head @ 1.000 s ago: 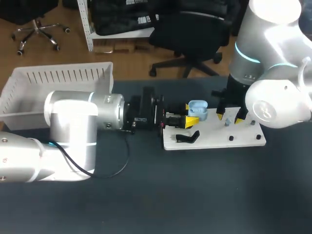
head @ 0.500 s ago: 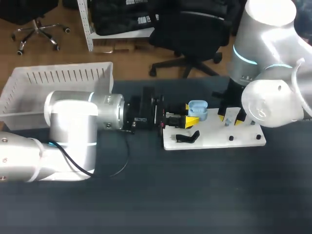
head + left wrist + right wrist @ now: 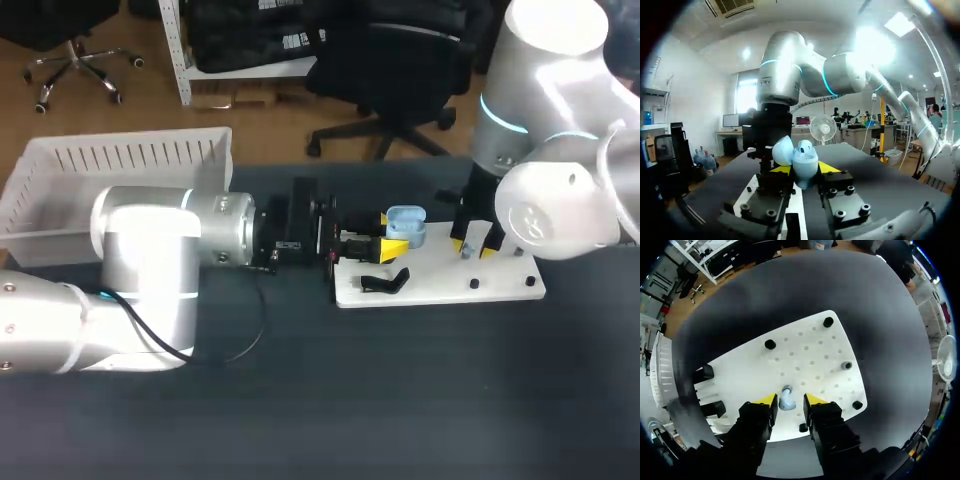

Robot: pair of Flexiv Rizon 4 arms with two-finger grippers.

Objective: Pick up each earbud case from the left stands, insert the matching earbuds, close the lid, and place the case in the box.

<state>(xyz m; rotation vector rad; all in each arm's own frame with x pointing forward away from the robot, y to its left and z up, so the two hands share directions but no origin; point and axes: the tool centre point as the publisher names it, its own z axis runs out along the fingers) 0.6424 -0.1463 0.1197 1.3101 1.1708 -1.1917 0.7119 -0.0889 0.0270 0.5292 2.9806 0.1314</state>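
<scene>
Stretching across the dark table (image 3: 300, 400) from the left, my left arm (image 3: 160, 245) lies level and ends at the left end of a white pegboard (image 3: 440, 287). My right arm (image 3: 545, 190) comes down over the board's middle. A white box (image 3: 120, 160) sits behind the left arm, well apart from the board.

The left gripper (image 3: 390, 236) is clamped on a pale blue earbud case (image 3: 406, 226), held off the board with its lid open. The right gripper (image 3: 790, 399) points straight down, fingers parted and gripping nothing. A small pale blue earbud (image 3: 786, 396) stands on the board directly between its yellow tips, seemingly touching neither.

The earbud lies right under the right gripper, its length running along the gap, so the fingers would likely close on its narrow sides. The right arm is the nearer one; the open case waits just beside, toward the left arm.

The right wrist view shows the earbud centred between the tips; from the head view it is small but can be made out. The left wrist view shows the case's open mouth.
</scene>
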